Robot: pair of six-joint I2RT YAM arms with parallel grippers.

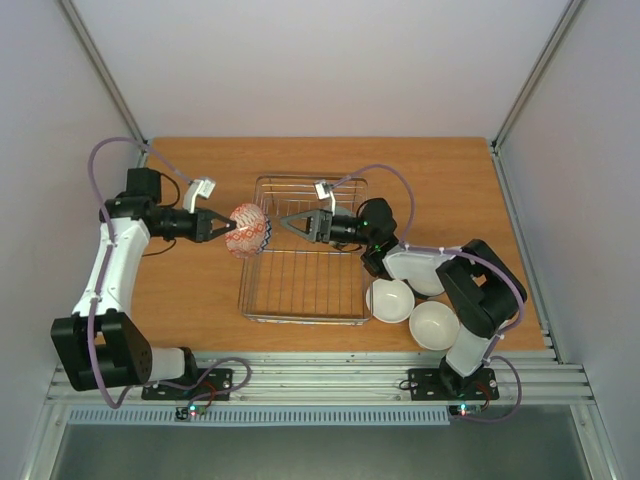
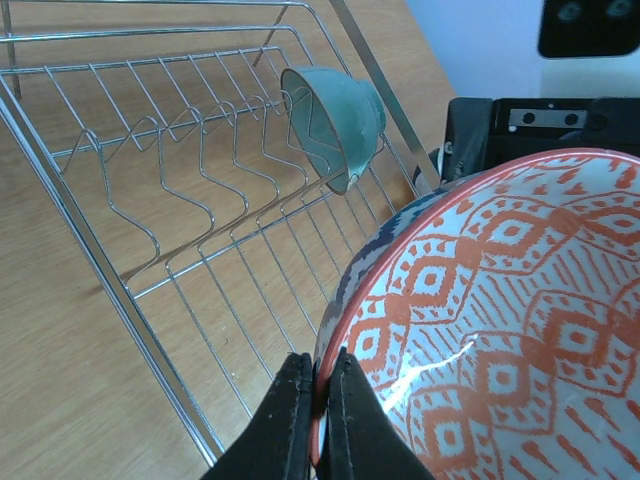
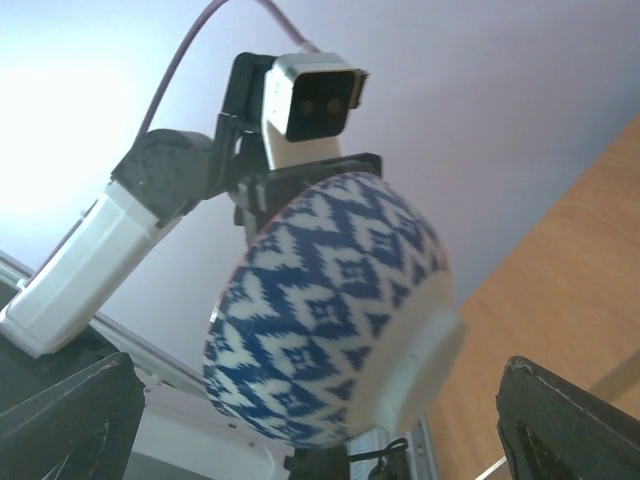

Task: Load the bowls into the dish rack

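Note:
My left gripper (image 1: pixel 226 229) is shut on the rim of the patterned bowl (image 1: pixel 248 230) and holds it on edge above the left side of the silver wire dish rack (image 1: pixel 300 320). The left wrist view shows the fingers (image 2: pixel 290 420) pinching the rim, the bowl's red-patterned inside (image 2: pixel 500 320), and a mint green bowl (image 2: pixel 335 110) tilted in the rack (image 2: pixel 60 195). My right gripper (image 1: pixel 283 222) is open over the rack, facing the bowl's blue-patterned outside (image 3: pixel 330 320), with the fingers apart on either side and not touching it.
Three bowls with white insides sit on the wooden table right of the rack: one (image 1: pixel 390 300) by the rack's near right corner, one (image 1: pixel 434 325) nearer the table's front edge, one (image 1: pixel 428 280) partly under the right arm. White walls enclose the table.

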